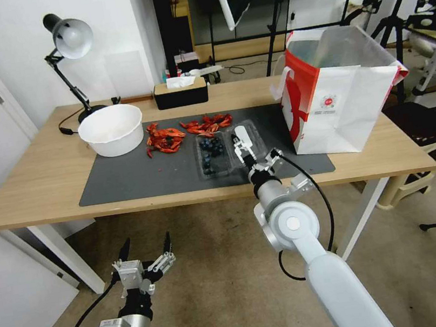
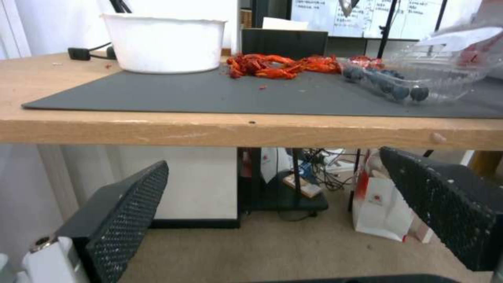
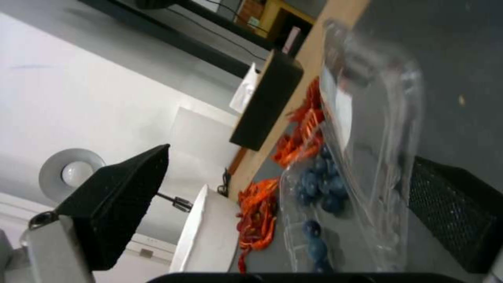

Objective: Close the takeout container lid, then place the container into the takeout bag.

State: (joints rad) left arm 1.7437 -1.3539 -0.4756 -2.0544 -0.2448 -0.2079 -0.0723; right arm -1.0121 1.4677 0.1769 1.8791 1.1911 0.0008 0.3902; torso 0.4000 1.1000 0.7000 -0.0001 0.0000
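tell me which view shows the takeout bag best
The head view: the whole takeout bag stands open on the table's right end, logo facing the camera. The left wrist view catches a blurred bit of white and red at its edge; the right wrist view gives nothing clear.

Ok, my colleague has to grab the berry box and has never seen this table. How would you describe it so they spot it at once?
Start at the dark grey mat on the wooden table. Near the mat's middle, between the red crayfish pile and the white-and-red takeout bag, lies the takeout container. It is the sole clear plastic clamshell, open, with dark blue berries inside and the right gripper at its lid.
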